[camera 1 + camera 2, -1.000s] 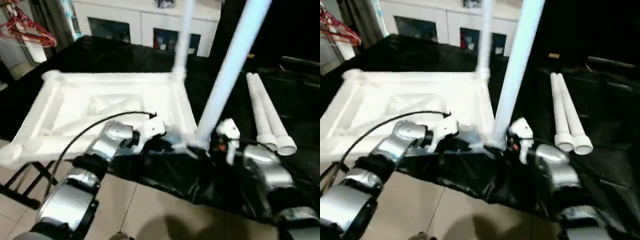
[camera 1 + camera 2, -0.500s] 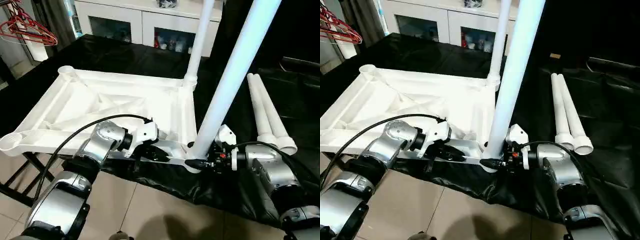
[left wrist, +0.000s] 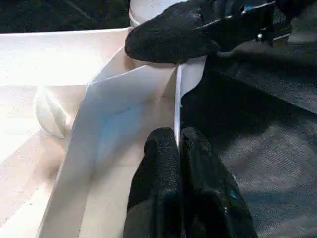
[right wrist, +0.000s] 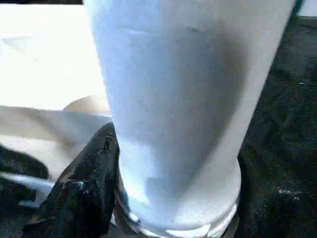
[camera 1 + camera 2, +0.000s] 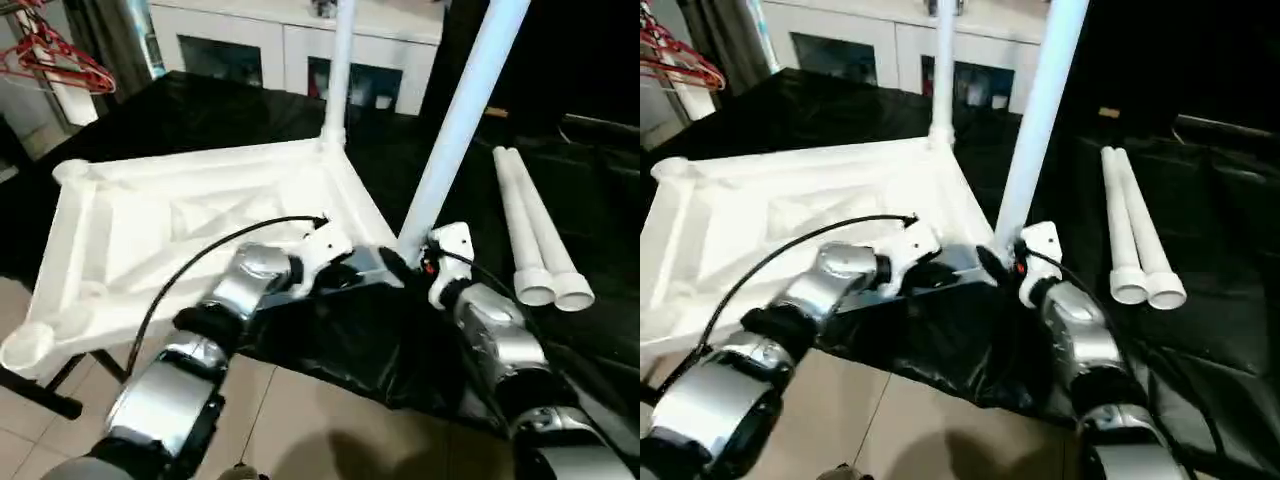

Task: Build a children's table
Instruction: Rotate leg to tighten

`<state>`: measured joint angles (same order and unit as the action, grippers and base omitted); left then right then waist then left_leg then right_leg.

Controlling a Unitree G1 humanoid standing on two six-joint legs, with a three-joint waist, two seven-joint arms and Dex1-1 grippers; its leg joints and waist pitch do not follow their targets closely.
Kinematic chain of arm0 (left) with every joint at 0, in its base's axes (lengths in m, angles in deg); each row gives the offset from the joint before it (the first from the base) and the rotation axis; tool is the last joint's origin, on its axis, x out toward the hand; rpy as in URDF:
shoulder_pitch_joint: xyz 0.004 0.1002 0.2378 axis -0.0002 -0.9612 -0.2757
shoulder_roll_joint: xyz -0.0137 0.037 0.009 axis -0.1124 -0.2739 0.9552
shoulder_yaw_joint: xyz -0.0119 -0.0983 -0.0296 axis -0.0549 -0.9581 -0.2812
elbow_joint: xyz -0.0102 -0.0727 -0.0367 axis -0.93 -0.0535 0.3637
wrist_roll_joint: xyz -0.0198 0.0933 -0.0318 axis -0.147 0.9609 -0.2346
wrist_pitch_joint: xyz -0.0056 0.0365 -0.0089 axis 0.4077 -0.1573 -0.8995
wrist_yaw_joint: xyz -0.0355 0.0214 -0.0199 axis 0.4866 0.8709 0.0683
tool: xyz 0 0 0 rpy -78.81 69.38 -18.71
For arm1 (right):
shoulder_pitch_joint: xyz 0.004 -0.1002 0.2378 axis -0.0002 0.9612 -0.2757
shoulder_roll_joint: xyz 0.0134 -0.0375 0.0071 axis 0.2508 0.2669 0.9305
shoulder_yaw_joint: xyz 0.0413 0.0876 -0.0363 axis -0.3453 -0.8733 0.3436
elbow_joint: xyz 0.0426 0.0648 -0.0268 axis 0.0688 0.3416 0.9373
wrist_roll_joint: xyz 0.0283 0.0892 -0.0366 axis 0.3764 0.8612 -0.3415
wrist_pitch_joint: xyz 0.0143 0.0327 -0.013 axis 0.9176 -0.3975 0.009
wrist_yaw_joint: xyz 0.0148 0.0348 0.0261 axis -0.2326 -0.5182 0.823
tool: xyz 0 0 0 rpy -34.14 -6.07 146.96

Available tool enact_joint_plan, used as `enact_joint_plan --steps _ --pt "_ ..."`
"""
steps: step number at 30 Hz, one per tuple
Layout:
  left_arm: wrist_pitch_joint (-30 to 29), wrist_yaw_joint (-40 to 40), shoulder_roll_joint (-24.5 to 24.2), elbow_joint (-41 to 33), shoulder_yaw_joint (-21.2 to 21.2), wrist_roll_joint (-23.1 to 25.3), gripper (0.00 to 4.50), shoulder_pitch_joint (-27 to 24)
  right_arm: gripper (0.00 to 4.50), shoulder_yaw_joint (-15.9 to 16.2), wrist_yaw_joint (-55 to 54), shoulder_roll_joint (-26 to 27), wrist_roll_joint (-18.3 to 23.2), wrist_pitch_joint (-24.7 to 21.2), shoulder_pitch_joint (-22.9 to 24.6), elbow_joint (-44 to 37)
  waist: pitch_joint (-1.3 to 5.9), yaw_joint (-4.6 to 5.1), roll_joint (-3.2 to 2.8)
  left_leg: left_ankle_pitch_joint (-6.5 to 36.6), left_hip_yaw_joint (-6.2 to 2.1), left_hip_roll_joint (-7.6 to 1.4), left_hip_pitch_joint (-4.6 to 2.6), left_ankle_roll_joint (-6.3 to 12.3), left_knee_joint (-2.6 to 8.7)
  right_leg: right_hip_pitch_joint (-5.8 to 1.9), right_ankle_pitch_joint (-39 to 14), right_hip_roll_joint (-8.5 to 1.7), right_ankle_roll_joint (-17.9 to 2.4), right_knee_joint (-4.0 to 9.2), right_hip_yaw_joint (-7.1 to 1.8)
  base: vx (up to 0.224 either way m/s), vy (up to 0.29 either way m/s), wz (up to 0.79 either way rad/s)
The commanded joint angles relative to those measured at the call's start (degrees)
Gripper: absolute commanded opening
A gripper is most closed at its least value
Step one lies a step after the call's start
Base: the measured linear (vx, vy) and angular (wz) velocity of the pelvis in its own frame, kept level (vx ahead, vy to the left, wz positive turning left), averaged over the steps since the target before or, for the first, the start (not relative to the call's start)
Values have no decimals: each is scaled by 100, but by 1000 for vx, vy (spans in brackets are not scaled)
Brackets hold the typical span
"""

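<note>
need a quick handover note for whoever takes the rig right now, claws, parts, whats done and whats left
Left claw: shut, pinching the thin rim of the upside-down white plastic ribbed tabletop near its near right corner.
Right claw: fingers either side of the base of the near white round tube leg, which stands in that corner socket.
Done: two legs upright, that one and the far-corner leg.
Left: two loose white tube legs lying on the black cloth on the robot's right; both left-side sockets have no leg in them.

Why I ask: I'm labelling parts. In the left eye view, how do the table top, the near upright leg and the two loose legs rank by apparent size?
1. table top.
2. near upright leg, though it is cropped and nearer the camera, so unsure.
3. loose legs, alike, unranked.
</note>
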<state>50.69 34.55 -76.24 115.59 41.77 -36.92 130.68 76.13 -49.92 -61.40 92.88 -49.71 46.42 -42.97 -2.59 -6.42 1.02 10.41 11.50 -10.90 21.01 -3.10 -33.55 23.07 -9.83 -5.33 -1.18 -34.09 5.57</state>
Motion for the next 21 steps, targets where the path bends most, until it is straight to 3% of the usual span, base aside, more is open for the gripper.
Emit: enact_joint_plan --steps 1,5,9,15,21 --pt "268 384 271 -16 -42 -30 0 242 331 371 116 370 -270 13 138 148 346 18 24 1137 -143 -283 -66 307 412 -283 -1194 -443 -1162 405 -324 0 0 0" --pt "470 184 183 25 -3 -27 0 190 365 346 135 318 -167 38 119 94 328 31 20 1373 -144 -281 -80 276 429 -277 -1520 -440 -1085 455 -325 0 0 0" --pt "641 3 121 23 35 -24 0 119 393 376 268 180 -205 128 130 54 337 26 20 1343 -151 -289 -73 263 430 -281 -1498 -451 -1067 448 -326 0 0 0" --pt "885 -908 -125 -233 105 -175 0 -100 393 636 1887 -313 -7 77 326 -344 345 -16 43 1121 -131 -302 -43 511 395 -318 -995 -434 -1215 378 -321 0 0 0" --pt "846 -1760 -308 -504 112 -456 0 -289 393 991 3392 -821 266 -61 506 -788 329 -53 45 1213 -122 -329 -43 543 393 -313 -1227 -444 -1274 387 -311 0 0 0"
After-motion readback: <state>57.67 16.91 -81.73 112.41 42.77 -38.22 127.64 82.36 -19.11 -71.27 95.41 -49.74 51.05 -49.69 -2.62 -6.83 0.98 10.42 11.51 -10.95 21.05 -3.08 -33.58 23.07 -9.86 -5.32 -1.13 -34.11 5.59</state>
